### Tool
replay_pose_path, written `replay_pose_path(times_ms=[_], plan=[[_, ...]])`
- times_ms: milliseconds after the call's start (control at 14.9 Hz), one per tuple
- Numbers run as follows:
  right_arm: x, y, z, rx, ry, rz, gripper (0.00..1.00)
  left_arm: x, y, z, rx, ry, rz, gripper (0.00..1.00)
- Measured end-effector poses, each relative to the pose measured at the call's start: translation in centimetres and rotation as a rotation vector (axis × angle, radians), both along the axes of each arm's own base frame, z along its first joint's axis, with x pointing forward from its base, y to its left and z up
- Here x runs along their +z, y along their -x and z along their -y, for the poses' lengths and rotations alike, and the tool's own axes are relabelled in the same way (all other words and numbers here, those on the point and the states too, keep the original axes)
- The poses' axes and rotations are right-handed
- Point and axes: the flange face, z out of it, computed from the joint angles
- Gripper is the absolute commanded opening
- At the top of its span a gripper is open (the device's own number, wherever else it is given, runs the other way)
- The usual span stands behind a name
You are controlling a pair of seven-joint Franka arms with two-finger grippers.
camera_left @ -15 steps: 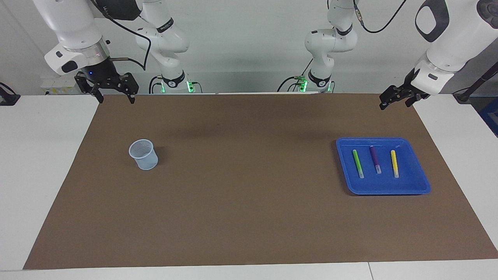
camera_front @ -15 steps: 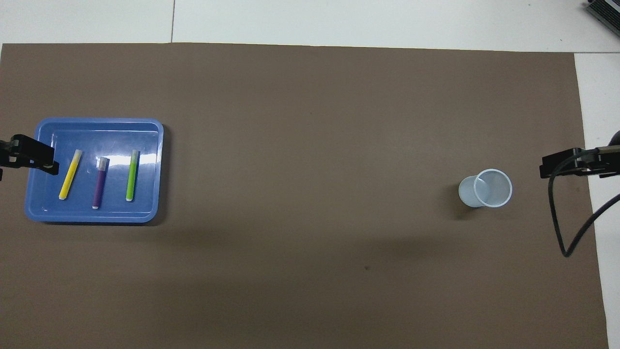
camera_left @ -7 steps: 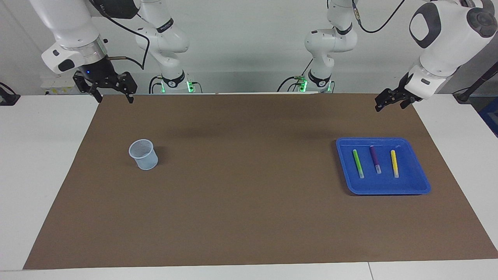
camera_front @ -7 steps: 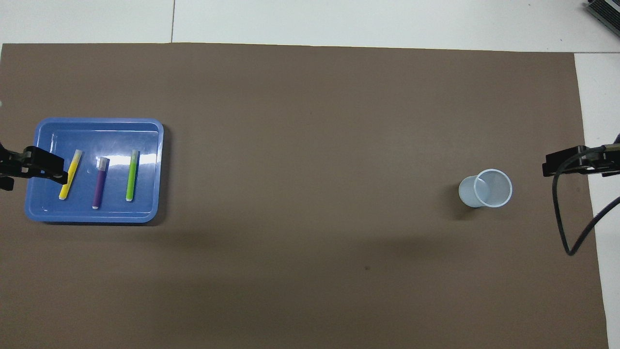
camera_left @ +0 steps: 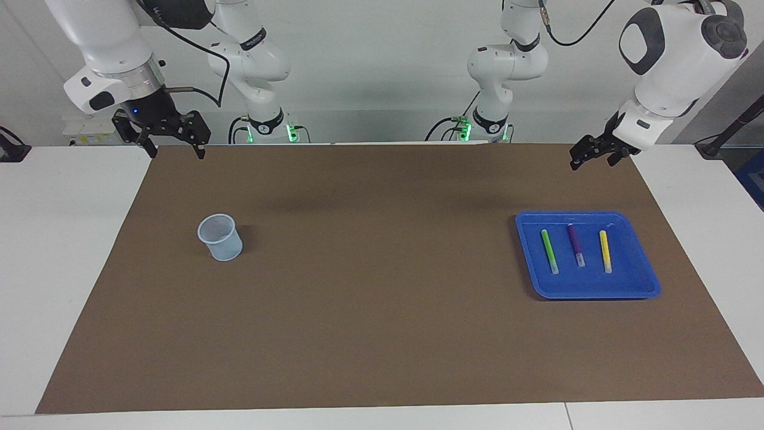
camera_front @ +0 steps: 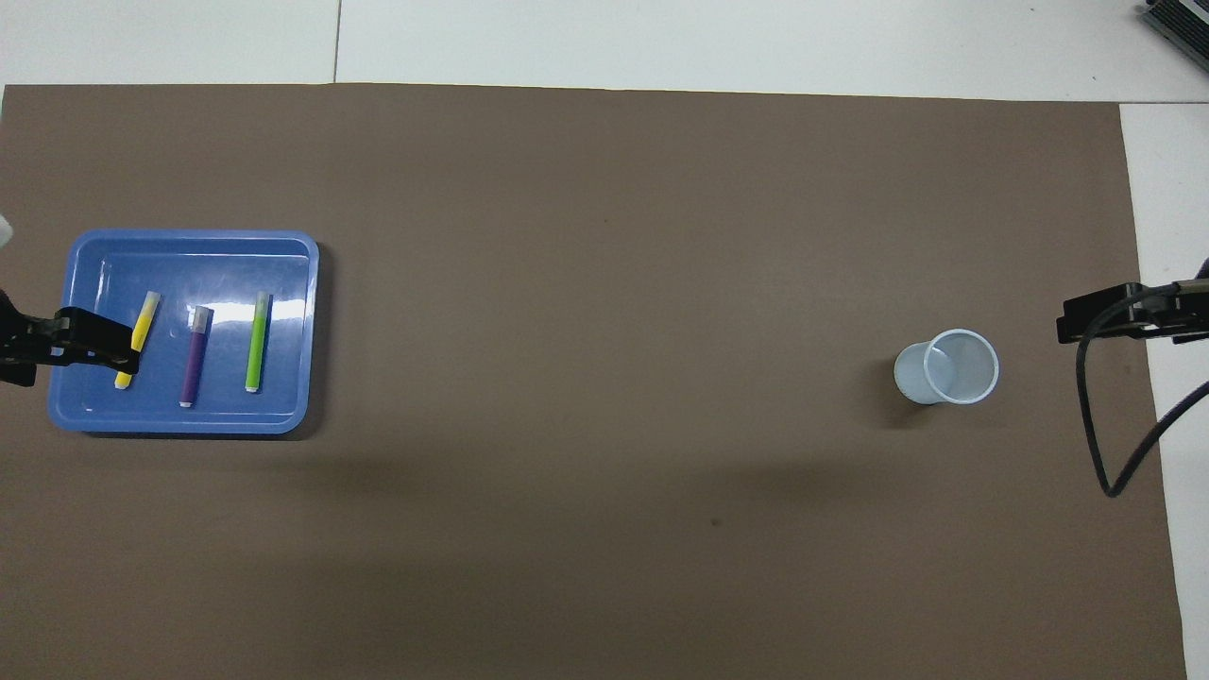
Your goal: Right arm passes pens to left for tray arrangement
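The blue tray [camera_left: 597, 292] [camera_front: 189, 238] lies on the brown mat toward the left arm's end. Three pens lie in it side by side, apart from each other: green [camera_left: 549, 251] [camera_front: 256, 345], purple [camera_left: 576, 245] [camera_front: 194, 364] and yellow [camera_left: 605, 251] [camera_front: 148, 316]. My left gripper [camera_left: 590, 156] [camera_front: 90, 345] hangs open and high in the air, holding nothing. From above it covers the tray's outer rim and part of the yellow pen. My right gripper [camera_left: 177, 150] [camera_front: 1096, 319], with its blue light on, waits open and raised over the mat's edge at the right arm's end.
A small pale-blue translucent cup [camera_left: 221, 237] [camera_front: 949, 366] stands upright on the mat toward the right arm's end. A black cable [camera_front: 1096, 444] loops down from the right wrist. White table shows around the mat [camera_left: 382, 286].
The left arm has swung its raised gripper a little toward the table's middle, so from above it now overlaps the yellow pen. The right gripper held still. Pens, tray and cup are unmoved.
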Motion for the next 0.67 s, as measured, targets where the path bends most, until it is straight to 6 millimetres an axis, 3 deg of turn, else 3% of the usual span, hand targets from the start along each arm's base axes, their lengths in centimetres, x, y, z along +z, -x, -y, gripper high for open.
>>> replay_pose_path(times_ms=[673], plan=[[-0.01,-0.04,0.00,0.000,0.000,0.000,1.00,0.76,-0.79,0.01,0.000,-0.002,0.058,1.00]])
